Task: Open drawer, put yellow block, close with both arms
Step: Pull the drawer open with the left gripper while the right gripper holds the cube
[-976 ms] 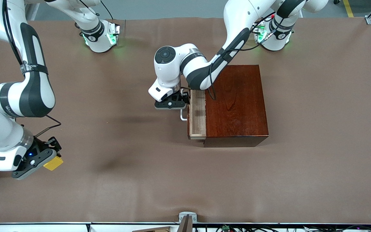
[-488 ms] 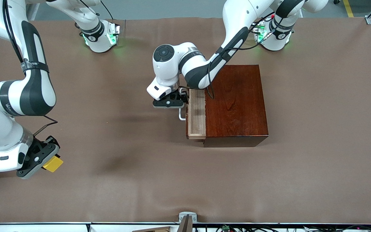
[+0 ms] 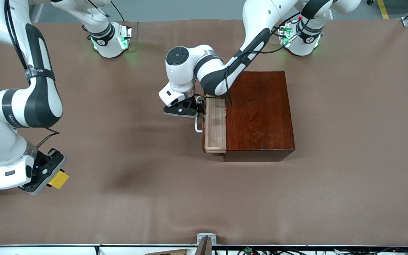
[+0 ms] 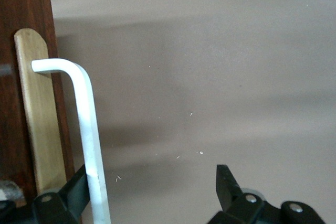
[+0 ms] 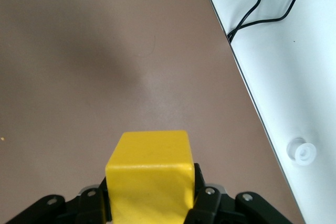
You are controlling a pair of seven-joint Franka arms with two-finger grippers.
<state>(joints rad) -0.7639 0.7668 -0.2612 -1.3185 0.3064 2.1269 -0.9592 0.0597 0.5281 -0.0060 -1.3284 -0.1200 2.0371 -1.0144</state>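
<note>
The dark reddish-brown box [image 3: 260, 113] stands mid-table. Its pale wood drawer [image 3: 214, 124] is slid partly out toward the right arm's end. My left gripper [image 3: 199, 106] is open at the white handle [image 3: 197, 124]. In the left wrist view the handle bar [image 4: 86, 129] lies against one finger [image 4: 73, 192]; the other finger [image 4: 228, 184] stands well clear, and the left gripper [image 4: 152, 187] grips nothing. My right gripper [image 3: 48, 173] is shut on the yellow block [image 3: 58, 179], high over the mat near the right arm's end. The block [image 5: 149, 177] sits between its fingers [image 5: 210, 198].
The brown mat [image 3: 349, 159] covers the table. In the right wrist view a white strip [image 5: 294, 77] with black cables [image 5: 257, 9] and a small white round part [image 5: 304, 152] runs along the mat's edge. A metal bracket [image 3: 205, 239] sits at the table edge nearest the camera.
The drawer has slid a little farther out of the box, with my left gripper moving along at the handle. My right hand has turned slightly around the yellow block, which has barely moved.
</note>
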